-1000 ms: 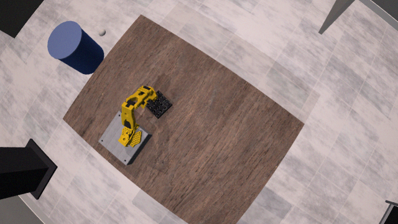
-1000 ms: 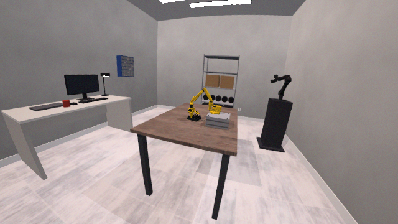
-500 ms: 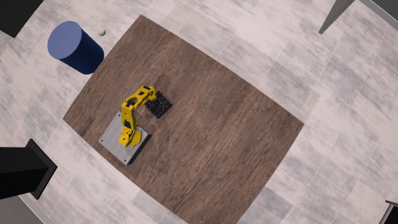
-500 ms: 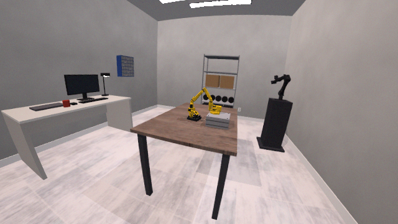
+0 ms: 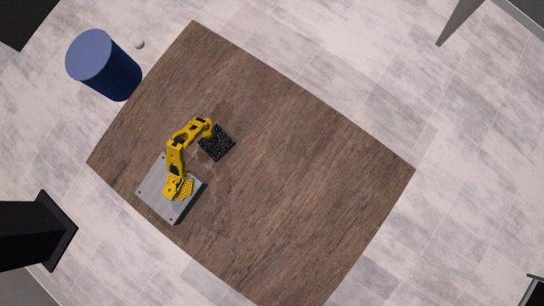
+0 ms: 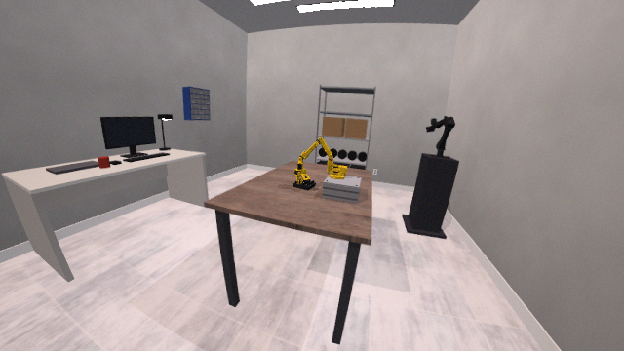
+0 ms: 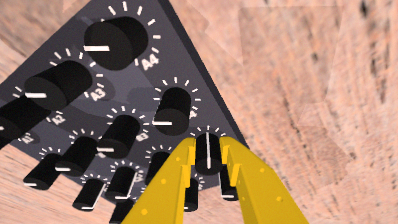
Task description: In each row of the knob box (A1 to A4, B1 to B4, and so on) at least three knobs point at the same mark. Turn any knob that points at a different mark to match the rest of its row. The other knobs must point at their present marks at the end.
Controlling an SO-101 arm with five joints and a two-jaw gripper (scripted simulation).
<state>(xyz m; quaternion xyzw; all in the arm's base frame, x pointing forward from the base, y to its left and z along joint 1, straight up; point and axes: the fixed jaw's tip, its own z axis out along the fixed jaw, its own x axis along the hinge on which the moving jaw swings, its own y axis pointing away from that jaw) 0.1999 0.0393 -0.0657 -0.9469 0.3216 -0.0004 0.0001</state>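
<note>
My yellow gripper [image 7: 208,150] was clenched on one black knob [image 7: 208,159] at the right edge of the knob box [image 7: 176,30], a finger on each side so my wrist could turn it. The box sat on the wooden table [image 5: 297,170], just beyond my grey base block [image 5: 150,193].

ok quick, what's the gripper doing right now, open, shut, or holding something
Gripper: shut on a black knob at the knob box's edge, below A4's column.
</note>
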